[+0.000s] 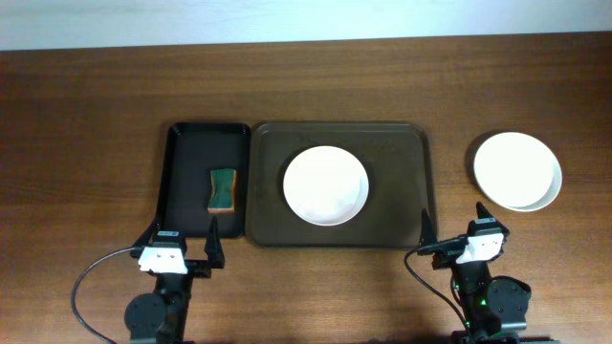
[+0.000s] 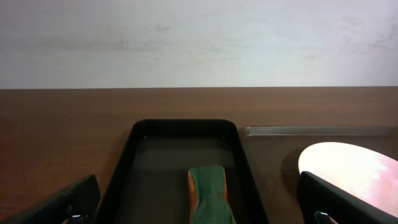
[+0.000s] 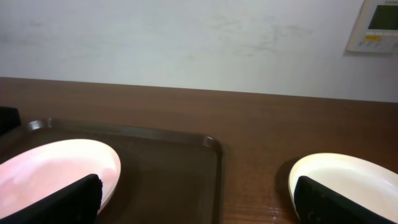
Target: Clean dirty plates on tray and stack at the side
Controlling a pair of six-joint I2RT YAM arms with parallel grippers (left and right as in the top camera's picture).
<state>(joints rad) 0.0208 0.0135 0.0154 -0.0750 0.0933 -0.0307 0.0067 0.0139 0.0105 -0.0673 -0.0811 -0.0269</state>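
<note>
One white plate sits mid-frame on the brown tray, yet to be wiped, I judge; side stack on bench at right, count unclear; my left tool and right tool at bottom, jaws apart, empty.

Left tool and right tool hang low at six o'clock, jaws spread wide, empty, pointing toward twelve.

no text, brand, number or sign can be read in any view. the only thing bearing marks is a white wall panel at the top right of the right wrist view: its dark screen and small orange strip are too blurred to read.
</note>
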